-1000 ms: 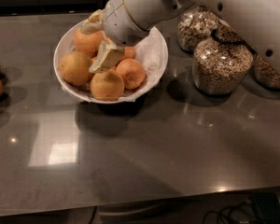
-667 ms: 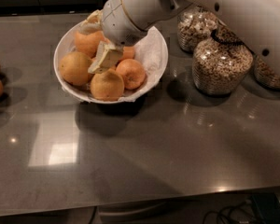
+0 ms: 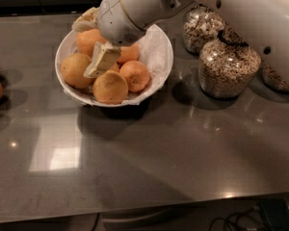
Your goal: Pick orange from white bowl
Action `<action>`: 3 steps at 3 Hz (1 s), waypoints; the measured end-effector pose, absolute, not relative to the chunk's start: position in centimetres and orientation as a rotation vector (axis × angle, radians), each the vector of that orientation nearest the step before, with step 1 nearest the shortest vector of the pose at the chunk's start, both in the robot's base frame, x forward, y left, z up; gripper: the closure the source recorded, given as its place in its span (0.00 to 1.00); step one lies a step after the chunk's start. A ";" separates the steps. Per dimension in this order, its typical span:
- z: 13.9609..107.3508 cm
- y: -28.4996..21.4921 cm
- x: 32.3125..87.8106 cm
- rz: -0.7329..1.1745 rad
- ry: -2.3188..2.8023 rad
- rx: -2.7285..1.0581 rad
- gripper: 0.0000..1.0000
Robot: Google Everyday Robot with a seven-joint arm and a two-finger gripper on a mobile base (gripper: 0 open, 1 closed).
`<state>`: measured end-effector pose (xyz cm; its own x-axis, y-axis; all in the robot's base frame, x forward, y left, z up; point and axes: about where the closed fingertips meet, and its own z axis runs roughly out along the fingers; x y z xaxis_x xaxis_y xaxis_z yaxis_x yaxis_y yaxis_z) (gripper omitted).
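Grey counter (image 3: 183, 158): the hand (image 3: 83, 50) hangs spread above the white bowl (image 3: 169, 57) (paper-lined).

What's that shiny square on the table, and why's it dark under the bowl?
Camera view: the square is glare, a light mirrored in the glossy table; the dark patch is the shadow of the white bowl; the gripper, above the fruit in the bowl, is brightly lit.

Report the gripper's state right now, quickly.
Gripper: above the white bowl; it is part open; whether it is holding anything cannot be told.
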<state>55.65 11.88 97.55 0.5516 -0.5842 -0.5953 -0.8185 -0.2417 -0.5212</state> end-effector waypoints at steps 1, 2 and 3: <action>97.9 12.8 55.2 0.396 1.127 -1.937 0.29; 96.5 13.2 55.4 0.422 1.188 -1.945 0.27; 94.9 13.3 55.8 0.438 1.254 -1.951 0.28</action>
<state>55.84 13.29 94.89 0.4587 -0.6201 -0.6365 -0.8815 -0.2274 -0.4137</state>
